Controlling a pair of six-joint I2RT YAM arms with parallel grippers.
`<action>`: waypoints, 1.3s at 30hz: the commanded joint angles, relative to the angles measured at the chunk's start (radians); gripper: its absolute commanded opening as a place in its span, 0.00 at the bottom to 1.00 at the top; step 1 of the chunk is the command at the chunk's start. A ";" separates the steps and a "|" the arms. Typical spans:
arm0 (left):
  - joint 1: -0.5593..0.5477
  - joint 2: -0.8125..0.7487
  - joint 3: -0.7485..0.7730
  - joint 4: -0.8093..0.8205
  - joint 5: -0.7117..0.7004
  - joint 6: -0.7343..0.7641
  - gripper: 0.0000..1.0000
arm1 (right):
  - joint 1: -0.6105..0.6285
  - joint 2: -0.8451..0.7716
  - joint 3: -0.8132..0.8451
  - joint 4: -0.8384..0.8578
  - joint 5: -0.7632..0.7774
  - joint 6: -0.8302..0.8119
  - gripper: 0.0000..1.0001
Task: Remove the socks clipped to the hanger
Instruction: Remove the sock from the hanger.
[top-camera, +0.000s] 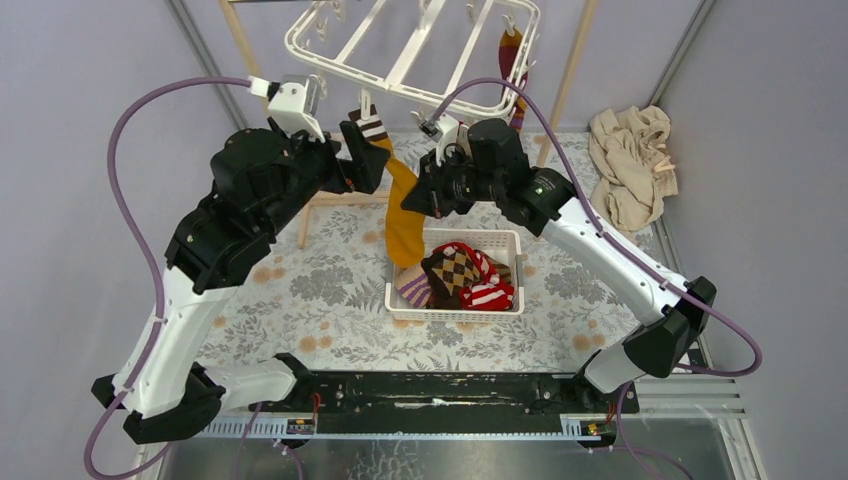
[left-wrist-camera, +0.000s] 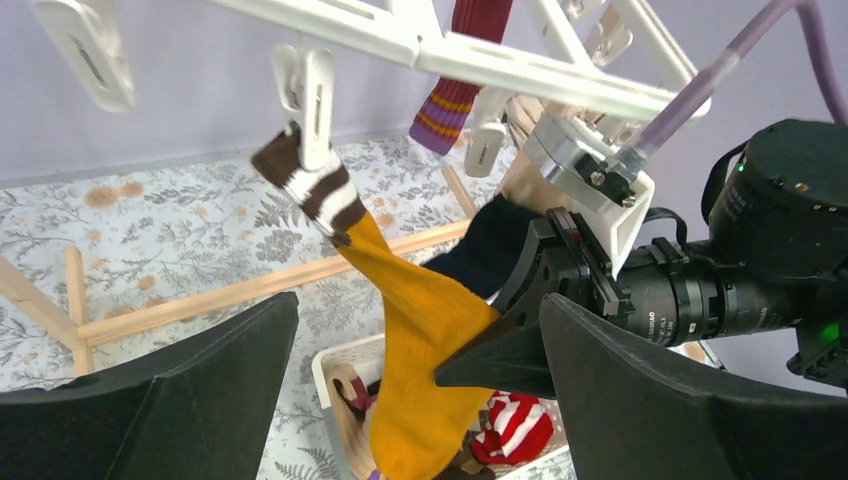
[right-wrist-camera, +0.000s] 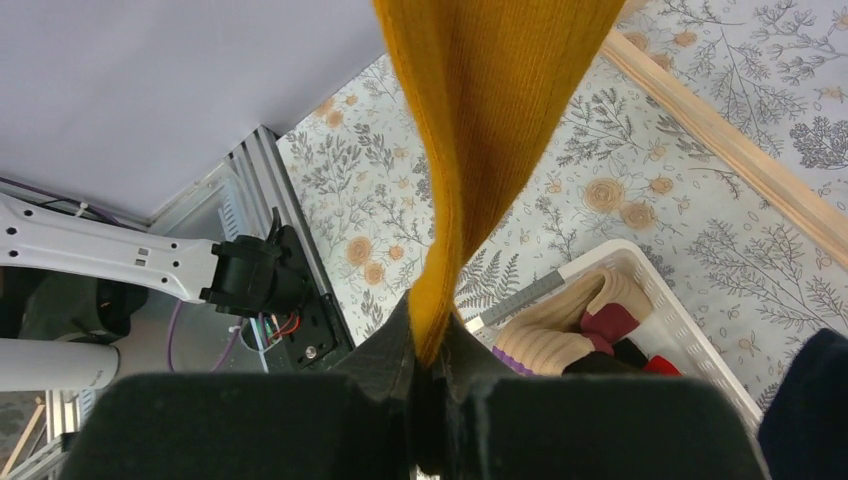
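**Mustard sock pinched by the right arm, cuff clipped to the hanger**

A long mustard sock (left-wrist-camera: 420, 330) hangs from the white hanger (top-camera: 400, 50). Its brown-and-white striped cuff (left-wrist-camera: 310, 190) is caught in a small white clip (left-wrist-camera: 310, 90). The right gripper (right-wrist-camera: 428, 350) is clamped tight on the lower part of the sock, above a white basket (top-camera: 455, 316) that holds several loose socks. The left gripper (left-wrist-camera: 418, 300) stands wide apart and empty, with one finger on each side of the sock, below the clip. A maroon striped sock (left-wrist-camera: 455, 100) hangs further back on the hanger.

The sock looks light, soft and stretchy. A pull from low down would likely stretch the knit and tilt the hanger before the clip lets go. The better hold is probably high up, just beneath the cuff, or on the clip itself.
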 joint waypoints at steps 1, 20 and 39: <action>0.043 0.017 0.067 0.047 0.026 0.044 0.99 | -0.026 -0.034 0.010 0.054 -0.064 0.023 0.00; 0.355 0.120 0.162 0.057 0.517 0.068 0.98 | -0.031 -0.034 0.004 0.059 -0.077 0.031 0.00; 0.362 0.160 0.093 0.178 0.640 0.099 0.97 | -0.039 -0.064 0.004 -0.003 -0.153 0.018 0.00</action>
